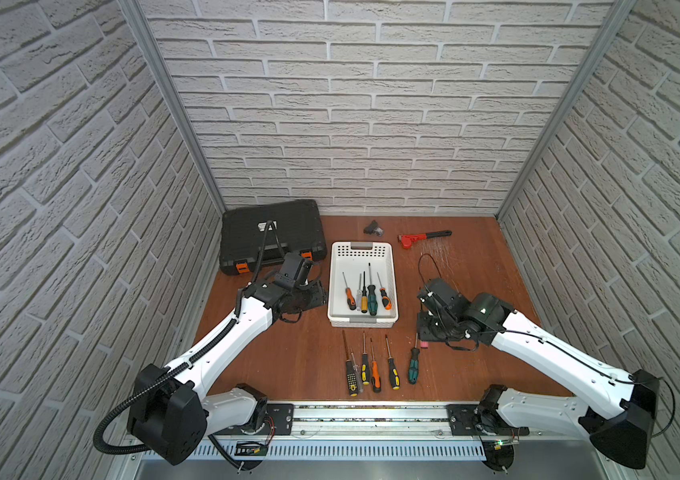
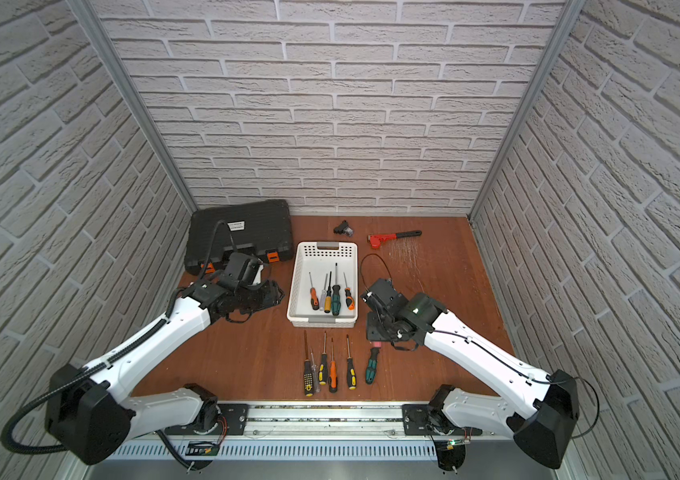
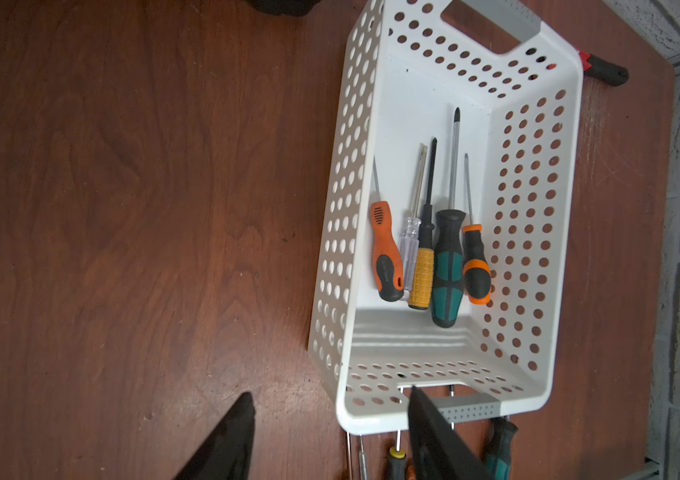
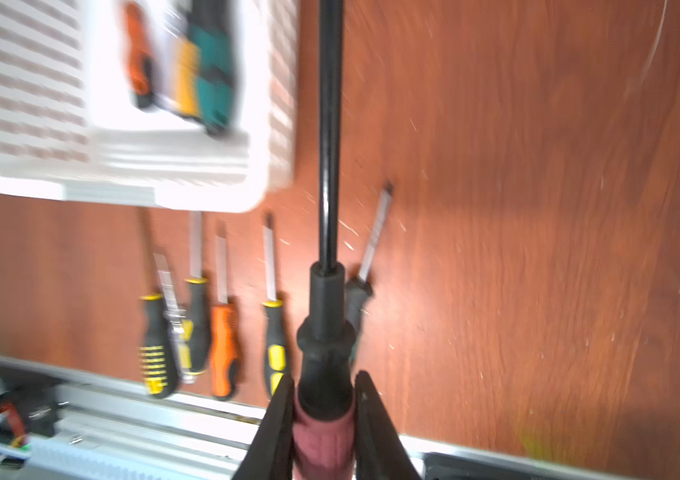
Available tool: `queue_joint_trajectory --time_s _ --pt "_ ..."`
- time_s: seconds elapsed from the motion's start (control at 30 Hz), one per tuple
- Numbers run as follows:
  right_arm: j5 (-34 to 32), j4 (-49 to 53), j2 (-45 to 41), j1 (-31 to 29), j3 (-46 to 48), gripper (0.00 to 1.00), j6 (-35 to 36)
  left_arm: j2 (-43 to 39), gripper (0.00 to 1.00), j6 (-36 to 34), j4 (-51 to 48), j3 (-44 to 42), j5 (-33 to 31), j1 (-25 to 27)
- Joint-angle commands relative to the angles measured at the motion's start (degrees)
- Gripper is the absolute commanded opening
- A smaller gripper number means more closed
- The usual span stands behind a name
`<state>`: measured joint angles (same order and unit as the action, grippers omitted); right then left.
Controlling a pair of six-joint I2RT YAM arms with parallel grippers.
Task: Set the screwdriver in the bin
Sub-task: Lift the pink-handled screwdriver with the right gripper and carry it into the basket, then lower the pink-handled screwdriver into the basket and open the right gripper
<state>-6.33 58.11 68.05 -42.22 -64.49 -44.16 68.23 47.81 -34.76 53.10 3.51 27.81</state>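
Note:
My right gripper is shut on the pink-and-black handle of a screwdriver, whose black shaft points away from the jaws. In both top views only the pink handle end shows beneath the right gripper, just off the near right corner of the bin. The bin is a white perforated basket holding several screwdrivers. My left gripper hangs open and empty at the bin's left side.
Several more screwdrivers lie in a row on the wooden table in front of the bin. A black tool case sits back left, a red wrench and a small black part behind the bin.

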Motion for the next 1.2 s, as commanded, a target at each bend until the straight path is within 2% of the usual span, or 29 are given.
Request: queue_joint_trajectory --time_s 0.0,0.2,0.4,0.8,1.17 --pt "1.94 -4.59 6.74 0.16 -7.45 0.07 5.53 -3.57 0.6 1.23 0.58 -2.18 -0.67 -0.48" --pt "12.32 -11.11 24.76 0.14 -21.84 0.07 10.45 -8.6 0.64 2.36 -3.88 -4.41 -5.07 -0.51" --pt "18.48 -16.94 36.94 0.36 -28.88 0.07 9.61 -13.28 0.65 3.14 -7.18 -4.99 -5.99 -0.74" --pt "22.68 -25.76 51.01 1.25 -31.6 0.08 5.97 -18.83 0.65 4.49 -10.26 -6.74 -8.31 -1.08" --pt "21.87 -28.36 53.96 2.05 -30.59 0.1 4.39 -19.59 0.65 4.19 -11.39 -5.55 -9.49 -1.27"
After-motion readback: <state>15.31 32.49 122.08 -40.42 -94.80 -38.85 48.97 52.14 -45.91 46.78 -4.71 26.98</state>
